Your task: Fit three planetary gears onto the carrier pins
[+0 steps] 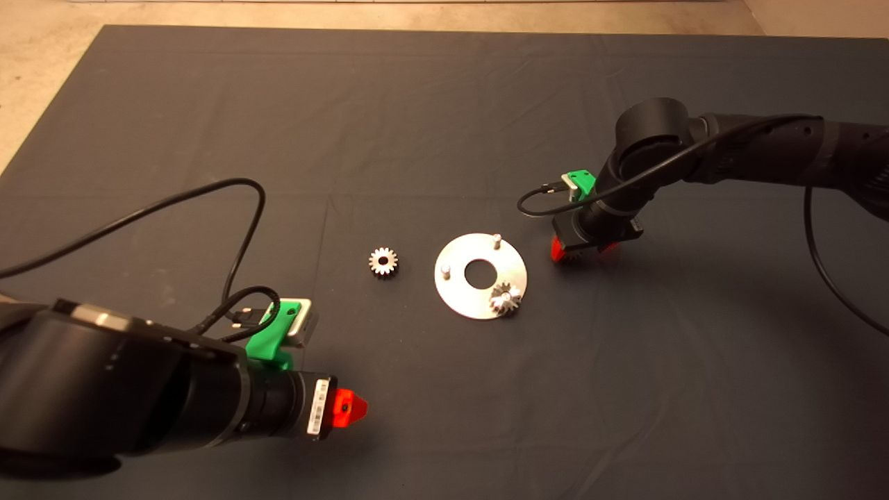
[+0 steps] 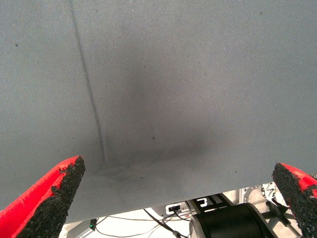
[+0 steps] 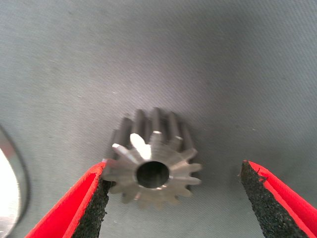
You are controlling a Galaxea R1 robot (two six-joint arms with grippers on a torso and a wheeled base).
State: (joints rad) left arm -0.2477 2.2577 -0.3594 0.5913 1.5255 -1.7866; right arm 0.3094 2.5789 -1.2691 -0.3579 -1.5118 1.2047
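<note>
A shiny round disc lies mid-mat with the carrier pins on it. Two pins are bare, and the third carries a planetary gear. A second gear lies loose on the mat to the left of the disc. My right gripper is down at the mat just right of the disc. In the right wrist view it stands open around a third gear; one pad touches the teeth and the other is apart. My left gripper hangs open at the lower left.
Black cables loop over the mat from the left arm, and another hangs from the right arm. The disc's rim shows in the right wrist view. Past the mat's edge, the left wrist view shows a black base and wires.
</note>
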